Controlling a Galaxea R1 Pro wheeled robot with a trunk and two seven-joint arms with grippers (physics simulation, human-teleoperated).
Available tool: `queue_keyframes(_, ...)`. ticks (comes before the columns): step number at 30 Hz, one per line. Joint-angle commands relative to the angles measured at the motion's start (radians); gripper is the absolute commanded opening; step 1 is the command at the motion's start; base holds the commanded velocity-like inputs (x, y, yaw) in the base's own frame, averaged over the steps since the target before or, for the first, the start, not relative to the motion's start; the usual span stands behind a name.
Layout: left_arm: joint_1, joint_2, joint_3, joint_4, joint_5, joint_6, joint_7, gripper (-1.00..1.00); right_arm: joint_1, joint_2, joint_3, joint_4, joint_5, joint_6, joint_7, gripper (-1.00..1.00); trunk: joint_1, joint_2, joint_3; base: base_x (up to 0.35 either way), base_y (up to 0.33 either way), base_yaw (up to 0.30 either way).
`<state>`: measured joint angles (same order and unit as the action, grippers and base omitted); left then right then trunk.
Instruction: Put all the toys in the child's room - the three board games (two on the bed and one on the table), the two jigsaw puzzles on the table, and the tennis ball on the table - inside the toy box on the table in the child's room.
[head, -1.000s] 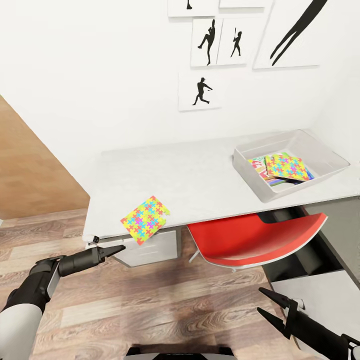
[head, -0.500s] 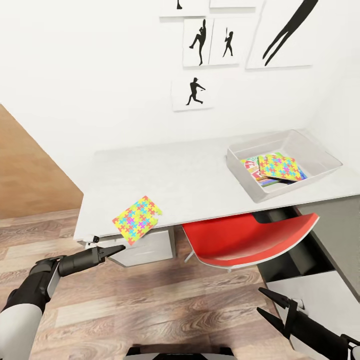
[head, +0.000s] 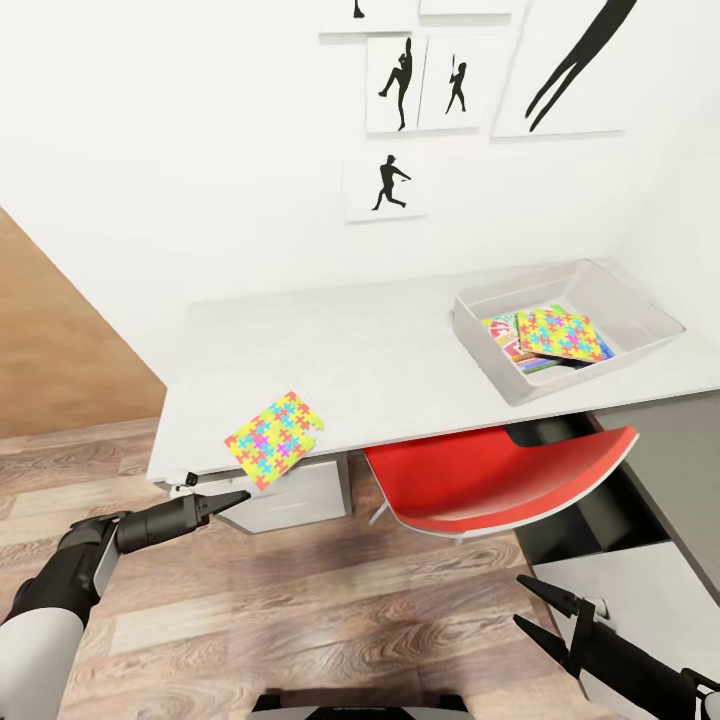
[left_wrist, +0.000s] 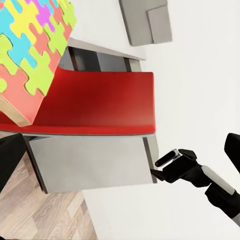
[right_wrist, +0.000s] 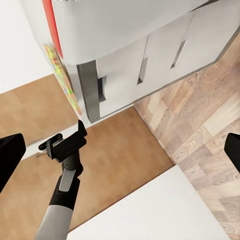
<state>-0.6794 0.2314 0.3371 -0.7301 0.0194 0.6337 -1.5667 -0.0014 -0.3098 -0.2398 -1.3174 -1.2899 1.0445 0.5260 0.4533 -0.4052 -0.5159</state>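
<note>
Overhanging the table (head: 400, 350) edge, 1 jigsaw puzzle (head: 274, 439) is seen just beyond the left gripper (head: 236, 497), the nearer arm. Its fingers are wide open, holding nothing; the right gripper (head: 545, 615) is spread open, empty.

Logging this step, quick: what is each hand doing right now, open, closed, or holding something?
Left hand: fingers apart, open, holding nothing, just short of the multicoloured jigsaw puzzle square.
Right hand: open, empty.
</note>
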Motion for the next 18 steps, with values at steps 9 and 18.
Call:
queue_keyframes(9,0.000,0.006,0.001,0.000,-0.001,0.011,-0.004,1.00,0.000,0.000,-0.001,0.000,0.007,0.003,0.008,1.00,0.024,-0.044,-0.020,0.000,0.000,0.000)
queue_keyframes(18,0.000,0.013,0.001,0.000,-0.001,0.011,-0.004,1.00,0.000,0.000,-0.001,0.000,0.007,0.003,0.008,1.00,0.043,-0.079,-0.036,0.000,0.000,0.000)
